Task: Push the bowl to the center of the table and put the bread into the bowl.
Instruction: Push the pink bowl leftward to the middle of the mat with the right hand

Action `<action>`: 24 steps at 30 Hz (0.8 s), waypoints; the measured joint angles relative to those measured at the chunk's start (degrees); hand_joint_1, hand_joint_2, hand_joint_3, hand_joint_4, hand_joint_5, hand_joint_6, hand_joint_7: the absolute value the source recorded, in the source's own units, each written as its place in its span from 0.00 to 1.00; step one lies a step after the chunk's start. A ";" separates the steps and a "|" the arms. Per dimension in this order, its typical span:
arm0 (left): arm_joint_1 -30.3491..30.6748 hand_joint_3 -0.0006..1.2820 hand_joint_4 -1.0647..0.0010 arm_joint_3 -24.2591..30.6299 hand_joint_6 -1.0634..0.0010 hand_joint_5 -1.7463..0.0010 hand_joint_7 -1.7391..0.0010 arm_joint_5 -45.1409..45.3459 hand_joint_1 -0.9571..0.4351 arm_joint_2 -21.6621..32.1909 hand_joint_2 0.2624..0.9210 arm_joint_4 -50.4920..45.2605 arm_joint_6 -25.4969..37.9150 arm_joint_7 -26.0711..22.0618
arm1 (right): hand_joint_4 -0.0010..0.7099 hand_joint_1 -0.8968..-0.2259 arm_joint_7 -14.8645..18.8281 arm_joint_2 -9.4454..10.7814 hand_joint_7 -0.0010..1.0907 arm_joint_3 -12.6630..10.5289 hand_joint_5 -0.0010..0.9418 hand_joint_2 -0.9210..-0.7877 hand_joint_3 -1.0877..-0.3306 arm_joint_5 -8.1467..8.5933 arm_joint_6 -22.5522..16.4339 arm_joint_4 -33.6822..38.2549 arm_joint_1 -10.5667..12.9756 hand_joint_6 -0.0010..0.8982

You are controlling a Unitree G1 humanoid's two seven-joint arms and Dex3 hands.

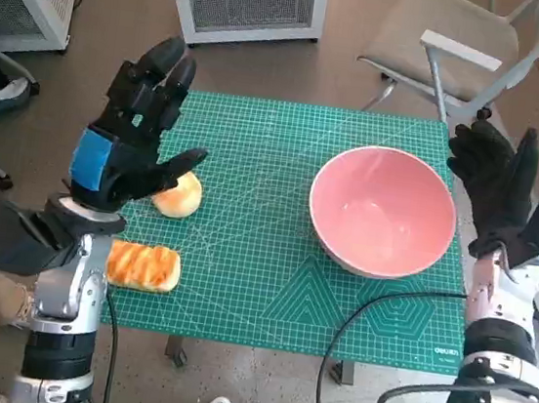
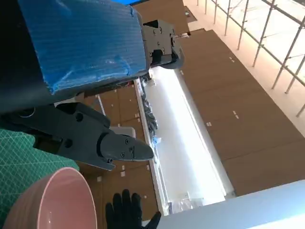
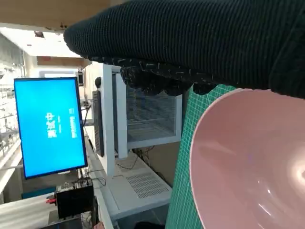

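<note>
A smooth pink bowl point(image 1: 383, 211) is sitting on the gridded green mat point(image 1: 268, 290). Round bun point(image 1: 179, 194) and glazed loaf point(image 1: 143, 267) are lying nearby. Left hand point(image 1: 132, 136) and right hand point(image 1: 493, 180) are hovering spread, grasping nothing.

Glossy smooth pink bowl point(image 1: 383, 212)

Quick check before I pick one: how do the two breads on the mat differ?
The round bun is pale golden and dome-shaped; the long loaf is darker orange-brown, glazed and ridged across its top. The round bun lies farther from the robot, partly hidden behind the left hand; the long loaf lies at the mat's near left edge, beside the left forearm, fully visible. Both rest on the mat, unheld, left of the pink bowl.
</note>
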 measured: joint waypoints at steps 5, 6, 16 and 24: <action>0.07 0.17 0.92 0.08 1.00 1.00 0.72 0.00 0.49 0.04 0.98 -0.03 0.11 -0.02 | 0.24 0.55 -0.03 0.02 0.19 -0.02 0.00 0.00 0.38 0.00 0.23 0.04 0.05 0.22; 0.09 0.17 0.92 0.10 1.00 1.00 0.72 -0.01 0.50 0.05 0.98 -0.03 0.11 -0.03 | 0.24 0.55 -0.06 0.03 0.19 -0.03 0.00 0.00 0.38 0.00 0.31 0.05 0.06 0.22; 0.39 0.17 0.92 0.22 1.00 1.00 0.72 -0.01 0.50 0.51 0.97 -0.25 0.65 -0.03 | 0.25 0.52 -0.60 0.17 0.18 -0.67 0.01 0.00 0.43 0.02 1.60 0.24 0.37 0.25; 1.04 0.18 0.92 0.57 1.00 1.00 0.72 -0.07 0.50 1.01 0.97 -0.78 0.70 -0.04 | 0.26 0.53 -1.26 0.25 0.17 -0.99 0.01 0.00 0.44 0.00 2.15 0.34 1.10 0.27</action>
